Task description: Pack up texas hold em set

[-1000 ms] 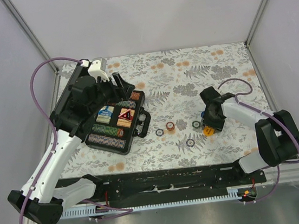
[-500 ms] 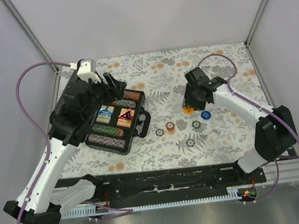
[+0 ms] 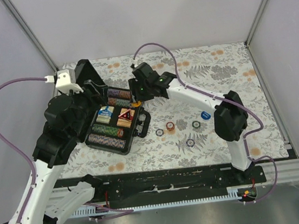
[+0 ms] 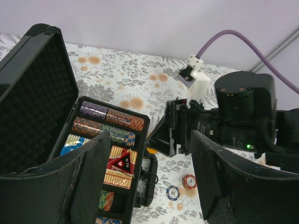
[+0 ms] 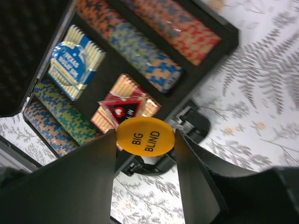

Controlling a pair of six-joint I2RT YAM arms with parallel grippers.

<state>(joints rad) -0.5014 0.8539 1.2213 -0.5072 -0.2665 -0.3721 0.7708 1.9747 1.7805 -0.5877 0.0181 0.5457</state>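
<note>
While right claw [image 5: 145,142] pinches yellow button [image 5: 145,135] over open briefcase [image 4: 32,93], chip rows [image 5: 140,46], triangle [image 5: 120,108] inside, left claw [image 4: 148,154] spread empty

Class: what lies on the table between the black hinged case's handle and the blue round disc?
Four loose round poker chips, shown in the top external view.

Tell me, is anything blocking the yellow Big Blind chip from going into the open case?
Nothing visible blocks it. The right gripper holds the Big Blind chip over the rim of the open case, and the lid stands back. The slot nearest the chip already has a red triangle in it.
</note>
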